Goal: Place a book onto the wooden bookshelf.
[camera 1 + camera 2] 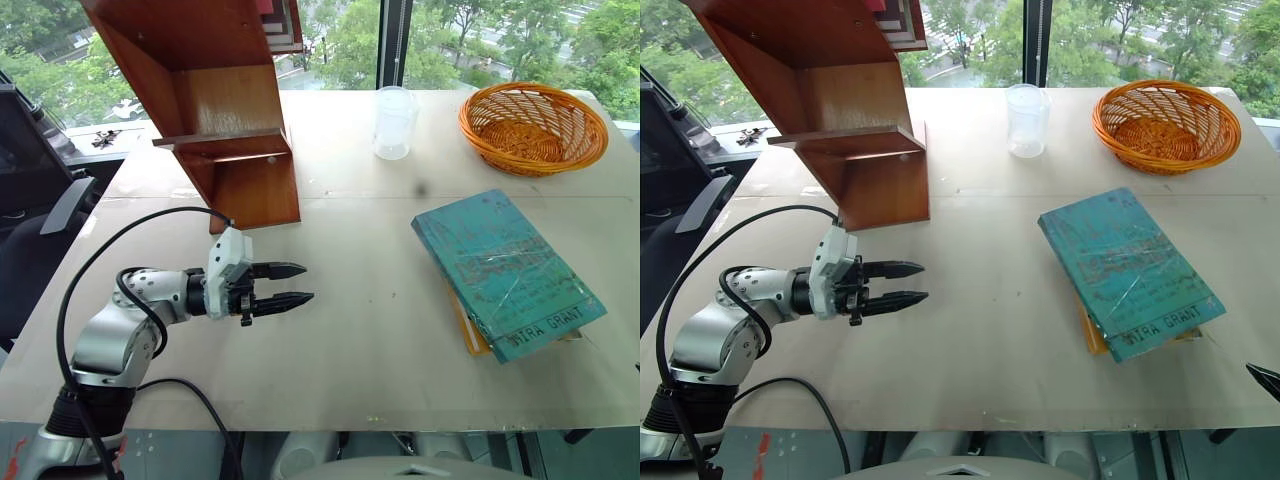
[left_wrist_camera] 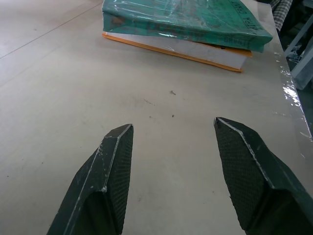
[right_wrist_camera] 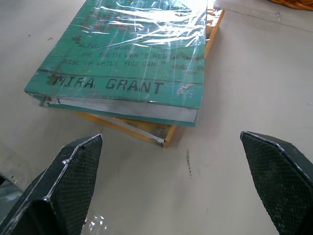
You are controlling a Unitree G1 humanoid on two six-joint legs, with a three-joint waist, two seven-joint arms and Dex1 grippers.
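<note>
The teal-green book (image 1: 505, 270), lettered "MIRA GRANT" along its near edge, lies flat at the right of the table, on top of a yellow book (image 3: 146, 129). The reddish-brown wooden bookshelf (image 1: 230, 110) stands at the back left, its shelf board bare. My left gripper (image 1: 308, 282) hovers low over the table in front of the shelf, open and holding nothing, pointing toward the book across a wide gap. In the right wrist view, my right gripper (image 3: 171, 136) is wide open just short of the book's lettered edge, touching nothing. One right fingertip (image 1: 1265, 378) shows at the table's near right edge.
An orange wicker basket (image 1: 533, 125) sits at the back right, with a clear plastic cup (image 1: 394, 122) beside it near the middle back. A black chair (image 1: 30, 200) stands off the table's left side. Bare tabletop (image 1: 370, 300) lies between the left gripper and the books.
</note>
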